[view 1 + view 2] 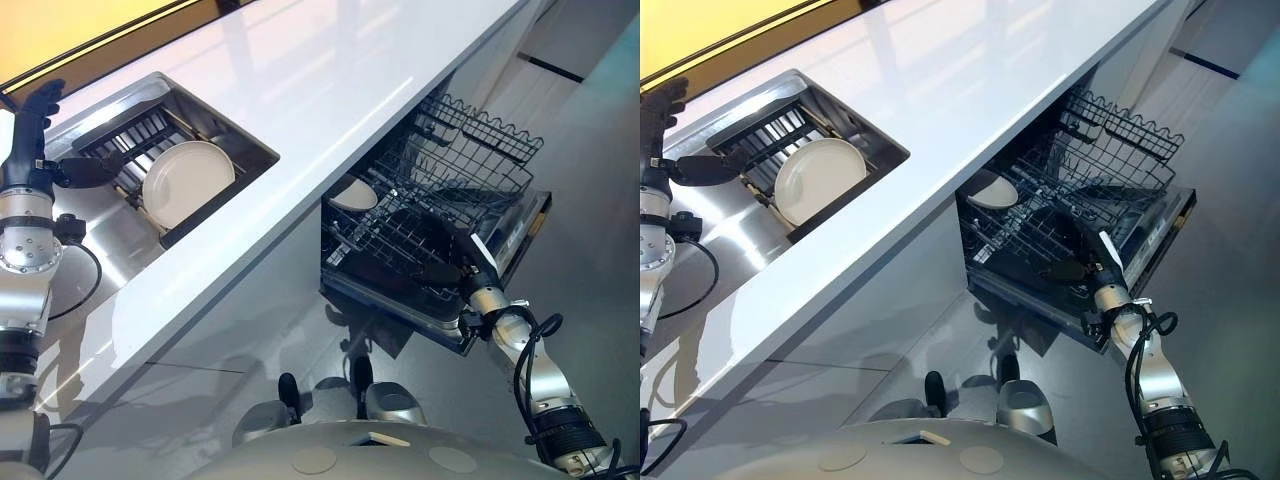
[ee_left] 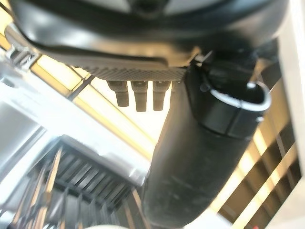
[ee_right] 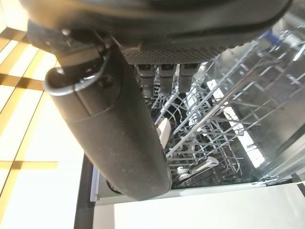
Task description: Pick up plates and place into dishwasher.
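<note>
The right hand hovers above the dishwasher rack, fingers straight and empty. Lowered carelessly, it could snag the wires below it. One plate sits in the rack beyond its fingertips. Farther off, the left hand is spread wide, thumb just beside the white plate leaning in the drainer; whether they touch is unclear. A one-sided pinch on that leaning rim may let it slip
</note>
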### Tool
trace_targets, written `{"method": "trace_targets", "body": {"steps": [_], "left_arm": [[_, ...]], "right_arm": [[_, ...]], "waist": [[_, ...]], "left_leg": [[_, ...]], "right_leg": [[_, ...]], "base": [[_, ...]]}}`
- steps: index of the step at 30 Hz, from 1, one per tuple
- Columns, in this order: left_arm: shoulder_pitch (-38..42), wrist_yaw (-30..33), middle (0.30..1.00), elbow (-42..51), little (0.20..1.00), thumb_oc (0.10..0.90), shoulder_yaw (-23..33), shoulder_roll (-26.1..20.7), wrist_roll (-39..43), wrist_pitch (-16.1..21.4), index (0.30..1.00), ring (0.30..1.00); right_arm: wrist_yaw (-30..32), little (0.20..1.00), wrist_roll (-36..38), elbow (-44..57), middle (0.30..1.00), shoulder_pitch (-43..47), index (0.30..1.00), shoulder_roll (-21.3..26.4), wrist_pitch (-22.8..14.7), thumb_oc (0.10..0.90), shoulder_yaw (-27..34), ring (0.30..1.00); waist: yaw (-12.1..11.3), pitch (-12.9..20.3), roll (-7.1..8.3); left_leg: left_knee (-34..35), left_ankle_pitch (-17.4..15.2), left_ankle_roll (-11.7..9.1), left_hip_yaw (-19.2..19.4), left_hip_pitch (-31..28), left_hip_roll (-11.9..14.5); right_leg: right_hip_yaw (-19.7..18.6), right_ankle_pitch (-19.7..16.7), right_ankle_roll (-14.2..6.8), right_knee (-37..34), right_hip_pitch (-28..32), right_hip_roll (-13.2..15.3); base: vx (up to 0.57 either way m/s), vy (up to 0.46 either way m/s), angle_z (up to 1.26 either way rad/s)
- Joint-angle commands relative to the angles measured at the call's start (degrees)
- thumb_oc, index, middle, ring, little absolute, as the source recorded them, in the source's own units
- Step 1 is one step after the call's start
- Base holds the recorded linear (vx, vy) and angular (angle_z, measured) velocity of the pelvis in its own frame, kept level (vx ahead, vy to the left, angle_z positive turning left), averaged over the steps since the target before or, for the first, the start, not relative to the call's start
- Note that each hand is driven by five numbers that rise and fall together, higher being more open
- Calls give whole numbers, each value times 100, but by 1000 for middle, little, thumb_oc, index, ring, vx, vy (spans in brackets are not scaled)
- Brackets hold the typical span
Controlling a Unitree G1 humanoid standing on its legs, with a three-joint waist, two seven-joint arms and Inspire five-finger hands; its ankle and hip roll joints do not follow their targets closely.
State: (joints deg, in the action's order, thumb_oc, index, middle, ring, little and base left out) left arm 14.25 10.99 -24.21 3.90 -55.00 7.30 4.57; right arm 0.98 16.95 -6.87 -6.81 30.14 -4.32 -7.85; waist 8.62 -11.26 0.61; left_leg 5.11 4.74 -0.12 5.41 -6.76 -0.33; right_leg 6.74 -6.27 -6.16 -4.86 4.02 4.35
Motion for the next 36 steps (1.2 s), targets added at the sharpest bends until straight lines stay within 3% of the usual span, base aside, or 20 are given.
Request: {"method": "trace_targets", "body": {"steps": [1, 10, 22, 27, 30, 36], "left_arm": [[1107, -45, 900, -375, 900, 800, -53, -616, 302, 84, 900, 900], [2172, -468, 900, -1105, 900, 800, -806, -799, 226, -484, 900, 900], [2797, -1246, 900, -1633, 900, 800, -1371, -841, -54, -1207, 900, 900], [3045, -1954, 900, -1822, 900, 800, -1685, -904, -388, -1554, 900, 900], [3373, -2758, 900, -2068, 900, 800, -2071, -1024, -675, -1890, 900, 900], [3808, -4105, 900, -2393, 900, 800, -2767, -1324, -1477, -2037, 900, 900]], "right_arm": [[115, 900, 160, 389, 900, 454, 900, 283, -567, 800, -87, 900], [162, 900, 126, 349, 900, 565, 900, 467, -593, 800, -264, 900], [201, 900, -3, 414, 900, 625, 900, 560, -549, 800, -272, 900], [140, 900, -13, 468, 900, 630, 900, 631, -515, 800, -215, 900], [116, 900, -18, 535, 900, 663, 900, 702, -442, 800, -192, 900], [22, 900, -1, 541, 900, 670, 900, 812, -458, 800, -93, 900]], "waist": [[159, 276, -362], [359, 47, -407], [551, -172, -473], [634, -264, -498], [688, -334, -522], [723, -443, -583]], "left_leg": [[-459, -704, 114, 233, 136, -341], [-627, -804, 175, 487, 284, -444], [-773, -887, 199, 834, 406, -483], [-854, -932, 206, 941, 448, -490], [-895, -954, 202, 1012, 462, -483], [-889, -970, 215, 1060, 454, -465]], "right_leg": [[-1, 964, -188, 1273, -403, -279], [-167, 814, -340, 1341, -663, -184], [-395, 576, -533, 1434, -919, -80], [-482, 497, -583, 1464, -998, -38], [-513, 429, -606, 1469, -1038, -5], [-494, 396, -630, 1457, -1051, 28]], "base": [[76, 96, -12], [42, 102, -19], [15, 76, -12], [13, 63, -7], [5, 58, 1], [-11, 26, -5]]}}
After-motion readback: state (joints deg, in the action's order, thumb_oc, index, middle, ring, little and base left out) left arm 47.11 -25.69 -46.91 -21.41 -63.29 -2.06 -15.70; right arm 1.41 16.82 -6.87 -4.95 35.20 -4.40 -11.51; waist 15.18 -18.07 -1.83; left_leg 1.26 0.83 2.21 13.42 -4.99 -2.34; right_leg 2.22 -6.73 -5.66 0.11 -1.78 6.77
